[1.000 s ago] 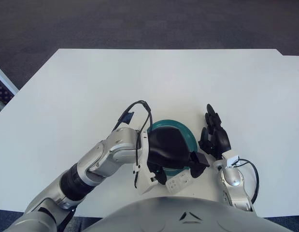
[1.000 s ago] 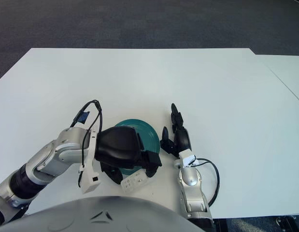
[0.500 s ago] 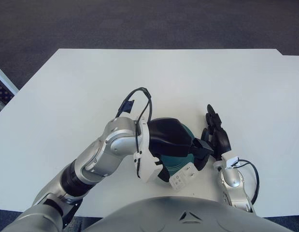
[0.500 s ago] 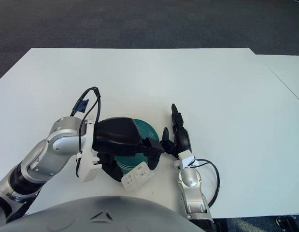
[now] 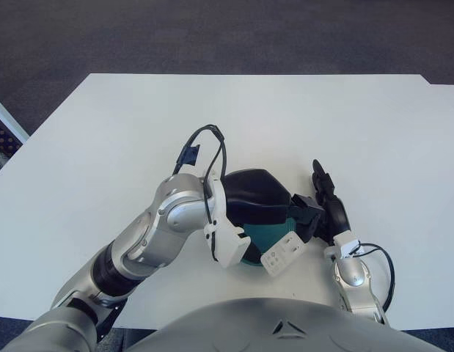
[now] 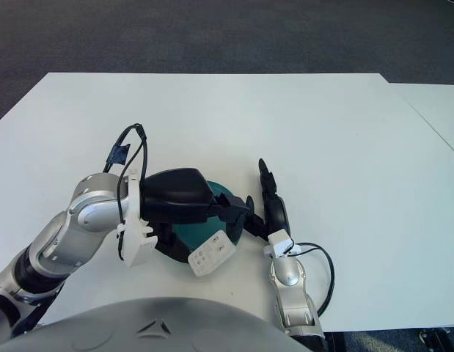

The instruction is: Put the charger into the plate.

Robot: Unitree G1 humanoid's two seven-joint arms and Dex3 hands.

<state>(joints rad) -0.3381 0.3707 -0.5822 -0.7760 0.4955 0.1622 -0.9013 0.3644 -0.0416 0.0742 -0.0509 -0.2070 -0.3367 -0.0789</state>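
The teal plate [image 5: 257, 240] lies on the white table close to my body, mostly hidden under my left hand. My left hand [image 5: 291, 224] reaches over the plate from the left and is shut on the white charger [image 5: 283, 252]. It holds the charger tilted at the plate's near right rim; the charger also shows in the right eye view [image 6: 212, 254]. My right hand [image 5: 328, 210] rests on the table just right of the plate, fingers stretched out and holding nothing.
The white table [image 5: 285, 125] stretches far and to both sides. Its near edge runs close below the plate. A black cable [image 5: 204, 147] loops off my left wrist. Dark carpet [image 5: 212, 37] lies beyond the far edge.
My left hand has moved up and to the right over the plate, lifting the charger a little higher at the plate's near right rim. My right hand barely moved.
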